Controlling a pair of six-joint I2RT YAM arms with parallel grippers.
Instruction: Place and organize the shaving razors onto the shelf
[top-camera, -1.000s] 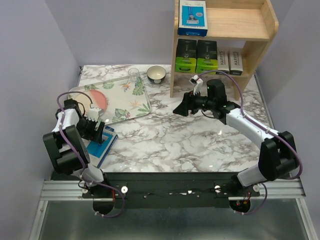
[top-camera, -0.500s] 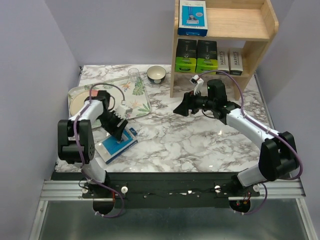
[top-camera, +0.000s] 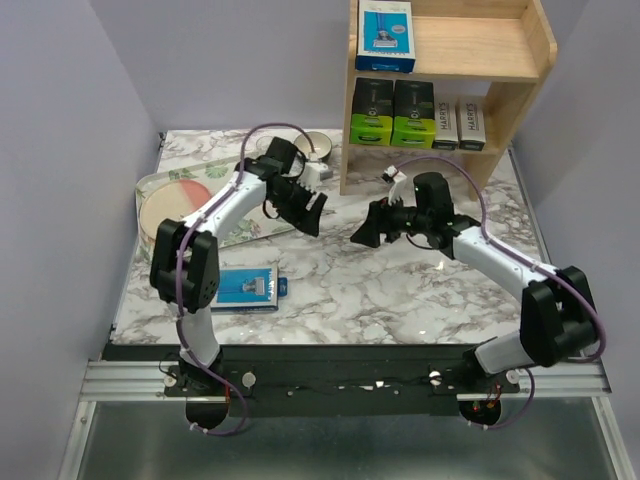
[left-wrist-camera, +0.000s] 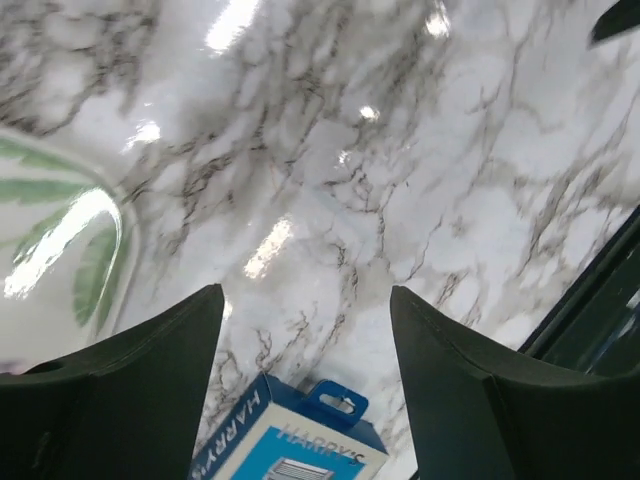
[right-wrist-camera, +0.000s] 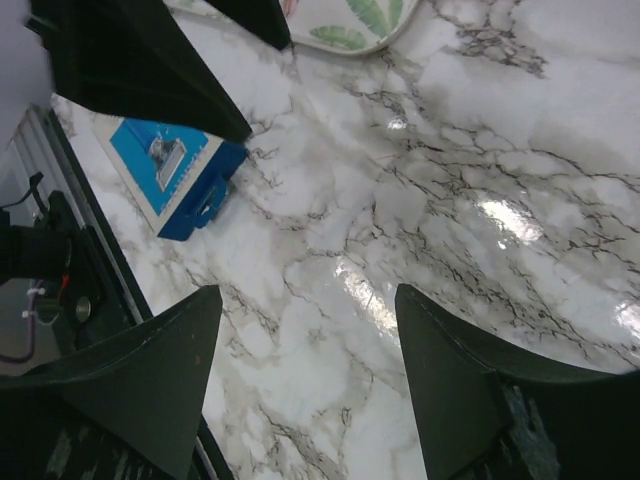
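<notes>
A blue-and-white razor pack lies flat on the marble table at the near left; it also shows in the left wrist view and the right wrist view. The light-wood shelf at the back right holds another blue-and-white pack on top, and two black boxes with lime-green ends and two white boxes on the lower tier. My left gripper is open and empty, above the table's middle. My right gripper is open and empty, facing it.
A floral tray at the back left carries a pink round plate. A small bowl sits behind the left arm near the shelf's left side panel. The table's black front edge is close to the fallen pack.
The left arm pushed the blue-and-white pack, now flat near the front left, and swung up and right to the table's middle. The right gripper shifted slightly down.
</notes>
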